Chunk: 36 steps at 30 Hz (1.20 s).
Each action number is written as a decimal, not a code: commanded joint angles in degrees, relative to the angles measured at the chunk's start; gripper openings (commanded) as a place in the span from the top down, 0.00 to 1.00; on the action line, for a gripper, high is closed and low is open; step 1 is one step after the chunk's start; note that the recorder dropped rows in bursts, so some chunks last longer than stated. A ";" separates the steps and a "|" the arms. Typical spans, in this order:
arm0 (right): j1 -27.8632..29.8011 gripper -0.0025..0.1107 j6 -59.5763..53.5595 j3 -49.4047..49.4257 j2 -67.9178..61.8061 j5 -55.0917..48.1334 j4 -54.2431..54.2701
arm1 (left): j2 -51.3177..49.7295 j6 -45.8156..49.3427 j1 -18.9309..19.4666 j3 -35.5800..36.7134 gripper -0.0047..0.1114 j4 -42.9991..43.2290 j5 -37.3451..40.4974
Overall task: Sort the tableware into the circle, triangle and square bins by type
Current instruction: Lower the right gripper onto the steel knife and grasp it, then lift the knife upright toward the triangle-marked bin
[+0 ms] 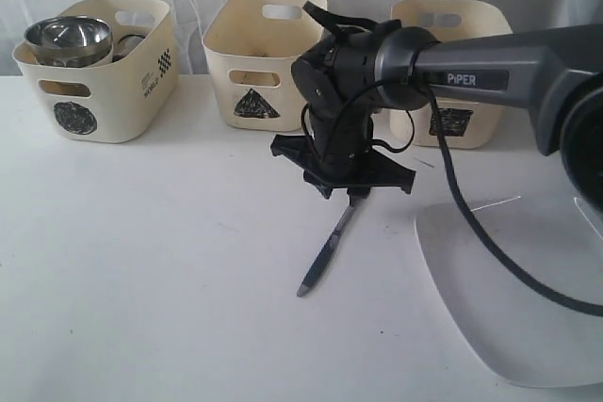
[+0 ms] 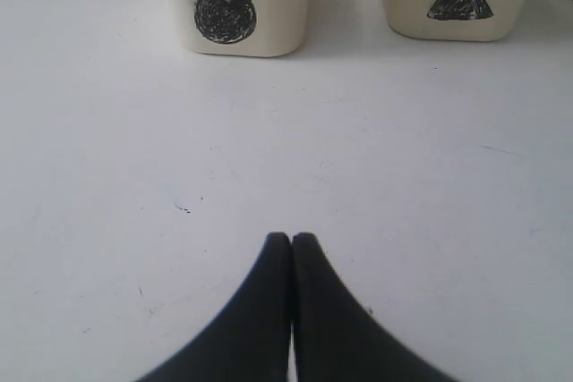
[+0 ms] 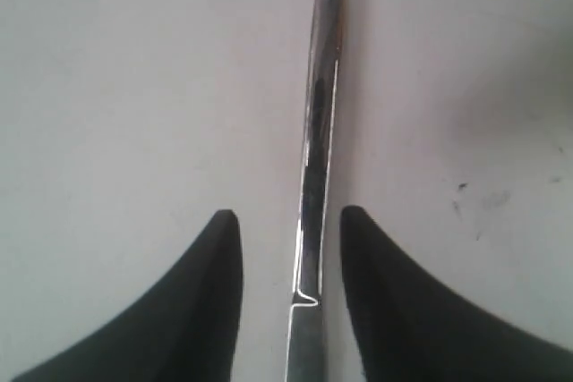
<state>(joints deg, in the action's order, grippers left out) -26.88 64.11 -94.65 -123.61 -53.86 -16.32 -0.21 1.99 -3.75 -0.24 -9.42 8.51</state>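
A metal knife (image 1: 325, 251) lies flat on the white table, its blade pointing toward the front edge. My right gripper (image 1: 356, 193) points down over its handle end. In the right wrist view the gripper (image 3: 291, 216) is open, one finger on each side of the knife (image 3: 318, 131) and neither touching it. My left gripper (image 2: 293, 237) is shut on nothing, low over bare table facing the circle bin (image 2: 235, 6) and the triangle bin (image 2: 461, 2). A shiny steel bowl (image 1: 68, 40) and a steel cup (image 1: 128, 44) sit in the circle bin (image 1: 99, 82). Chopsticks, spoon and white bowl are out of view.
The triangle bin (image 1: 259, 58) stands at the back middle. My right arm partly hides the square bin (image 1: 466, 63). The large white square plate (image 1: 509, 289) lies at the front right, under the arm's cable (image 1: 471, 223).
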 commanded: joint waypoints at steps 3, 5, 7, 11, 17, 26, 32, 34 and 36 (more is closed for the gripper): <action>1.89 0.67 -1.31 -0.12 -0.87 -1.44 0.39 | 0.21 -0.07 -0.33 0.24 0.96 -0.31 0.11; 2.14 0.67 -1.31 -0.12 -1.25 -0.77 0.90 | 0.21 -0.07 -0.33 0.24 0.96 -0.31 0.11; 2.41 0.67 -1.31 -0.12 -1.78 0.13 1.64 | 0.21 -0.07 -0.33 0.24 0.96 -0.31 0.11; 2.41 0.67 -1.53 -0.12 -3.09 0.75 4.03 | 0.21 -0.07 -0.33 0.24 0.96 -0.31 0.11; 2.41 0.67 -2.25 -0.12 -3.80 1.21 5.45 | 0.21 -0.07 -0.33 0.24 0.96 -0.31 0.11; 2.41 0.67 -2.34 -0.12 -5.95 1.21 6.42 | 0.21 -0.07 -0.33 0.24 0.96 -0.31 0.11; 2.41 0.98 -3.94 -0.12 -6.18 1.21 6.18 | 0.21 -0.07 -0.33 0.24 0.96 -0.31 0.11; 2.41 0.98 -5.79 -0.12 -6.18 1.21 5.79 | 0.21 -0.07 -0.33 0.24 0.96 -0.31 0.11; 2.41 0.98 -8.80 -0.12 -6.06 1.21 5.79 | 0.21 -0.07 -0.33 0.24 0.96 -0.31 0.11</action>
<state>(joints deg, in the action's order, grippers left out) -24.95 58.87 -95.30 -128.37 -53.20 -10.97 -0.21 1.99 -3.75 -0.24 -9.42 8.51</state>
